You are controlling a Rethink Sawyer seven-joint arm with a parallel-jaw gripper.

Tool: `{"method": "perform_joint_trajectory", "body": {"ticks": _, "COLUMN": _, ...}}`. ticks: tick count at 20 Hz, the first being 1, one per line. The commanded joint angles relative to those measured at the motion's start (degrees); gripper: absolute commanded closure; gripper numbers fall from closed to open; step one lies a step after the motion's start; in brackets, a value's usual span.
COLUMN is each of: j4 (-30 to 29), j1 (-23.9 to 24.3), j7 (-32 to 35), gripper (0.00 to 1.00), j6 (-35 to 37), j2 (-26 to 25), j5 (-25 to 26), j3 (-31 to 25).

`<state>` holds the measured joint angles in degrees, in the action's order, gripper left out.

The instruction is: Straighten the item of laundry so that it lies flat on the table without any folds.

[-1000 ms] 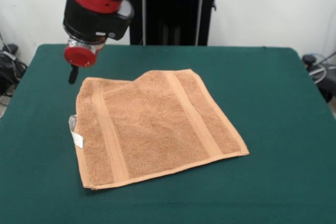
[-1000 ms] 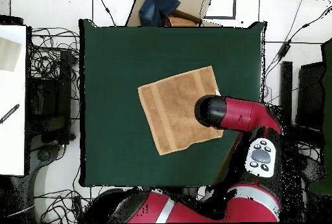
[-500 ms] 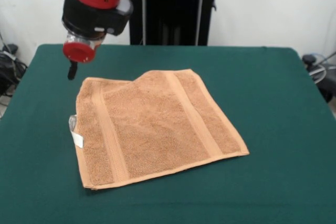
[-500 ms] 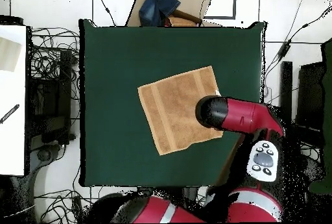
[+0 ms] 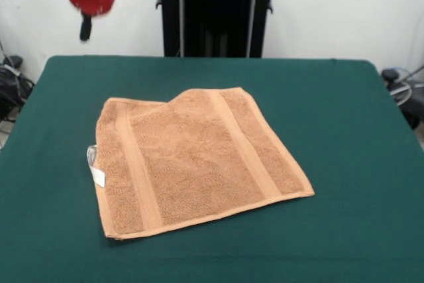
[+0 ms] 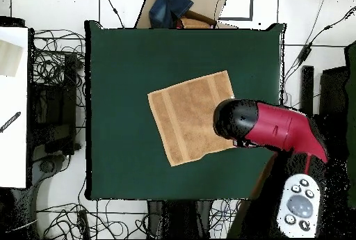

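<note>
The orange-tan towel (image 5: 192, 157) lies spread in the middle of the dark green table (image 5: 344, 130), empty of any grip. Two woven bands run across it and its white loop tag (image 5: 96, 167) sticks out at the left edge. Its far left corner (image 5: 149, 103) is turned over on itself, which leaves a notch in the far edge. My gripper (image 5: 85, 30) hangs high above the towel's far left corner, well clear of the towel. In the overhead view my red arm (image 6: 271, 126) covers the right corner of the towel (image 6: 184, 115), and the gripper is hidden beneath it.
My black pedestal (image 5: 215, 11) stands behind the table's far edge. Cables (image 5: 10, 84) lie off the left side. In the overhead view a box with blue cloth (image 6: 177, 4) sits beyond the table (image 6: 118, 77), and a white surface (image 6: 14, 105) stands at the left.
My gripper has risen from just above the towel's far left corner to the top of the front view. The towel has not moved.
</note>
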<state>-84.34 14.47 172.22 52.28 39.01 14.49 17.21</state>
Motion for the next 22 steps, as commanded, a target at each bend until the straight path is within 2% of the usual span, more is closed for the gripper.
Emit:
{"method": "perform_joint_trajectory", "body": {"ticks": 1, "j4": -4.55, "j1": -1.67, "j7": -13.07, "gripper": 0.0, "j6": 11.81, "j2": 9.37, "j5": -0.19, "j3": -4.39}}
{"method": "perform_joint_trajectory", "body": {"ticks": 4, "j4": -6.44, "j1": -2.88, "j7": -10.38, "gripper": 0.0, "j6": 11.7, "j2": 10.7, "j5": 0.11, "j3": -4.08}}
{"method": "perform_joint_trajectory", "body": {"ticks": 10, "j4": -7.01, "j1": -5.0, "j7": -4.26, "gripper": 0.0, "j6": 8.59, "j2": 7.73, "j5": 1.07, "j3": -4.23}}
{"method": "perform_joint_trajectory", "body": {"ticks": 22, "j4": -6.14, "j1": -8.05, "j7": 0.61, "gripper": 0.0, "j6": 6.84, "j2": 4.3, "j5": -0.08, "j3": -3.6}}
